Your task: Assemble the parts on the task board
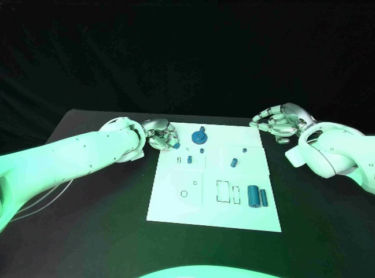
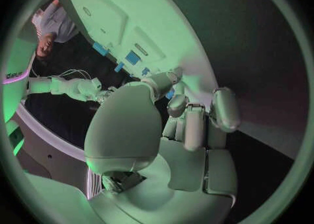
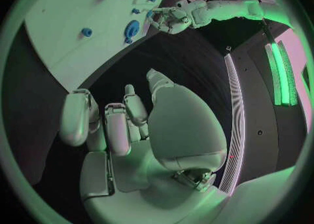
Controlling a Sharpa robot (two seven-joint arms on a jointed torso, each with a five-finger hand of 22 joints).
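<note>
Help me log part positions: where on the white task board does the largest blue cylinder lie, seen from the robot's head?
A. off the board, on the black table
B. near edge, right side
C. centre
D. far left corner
B: the large blue cylinder lies on the white task board towards its near right corner, beside the rectangular outlines.

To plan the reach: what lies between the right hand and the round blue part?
In the head view, bare white task board separates the right hand from the round blue part.

A black table [image 1: 87, 231] stands before a dark cloth backdrop [image 1: 187, 52], thin pale cables [image 1: 50, 197] trailing across its left side.
</note>
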